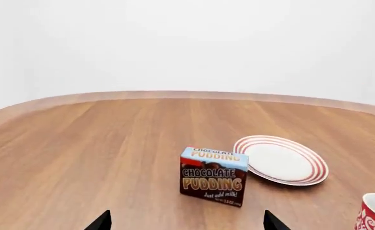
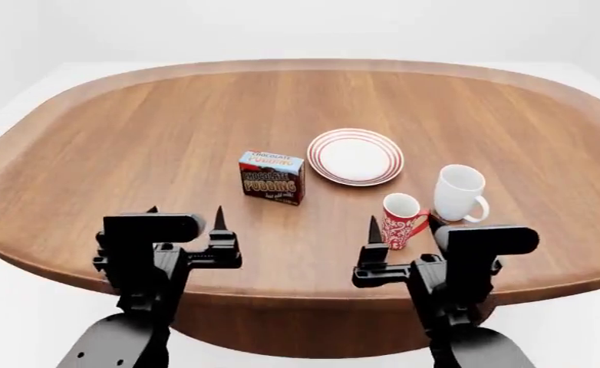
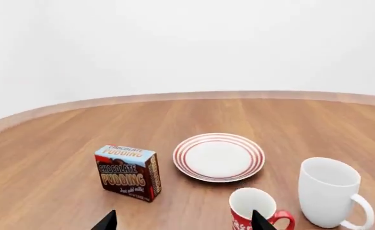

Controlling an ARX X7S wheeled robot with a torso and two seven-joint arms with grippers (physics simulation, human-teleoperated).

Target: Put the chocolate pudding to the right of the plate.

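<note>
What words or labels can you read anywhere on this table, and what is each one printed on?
"CHOCOLATE PUDDING": front face of the chocolate pudding carton, large lettering.
"CHOCOLATE PUDDING": again on its light blue top, partly cut off by the angle.
"Just add milk!": small script low on the front face.
Finer print at the carton's bottom edge: too small to read.
Red patterned mug, white mug, plate: no text.

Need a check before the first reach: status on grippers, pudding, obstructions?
Left gripper and right gripper open, empty. Chocolate pudding upright, left of plate. Red mug and white mug near plate's right side.
</note>
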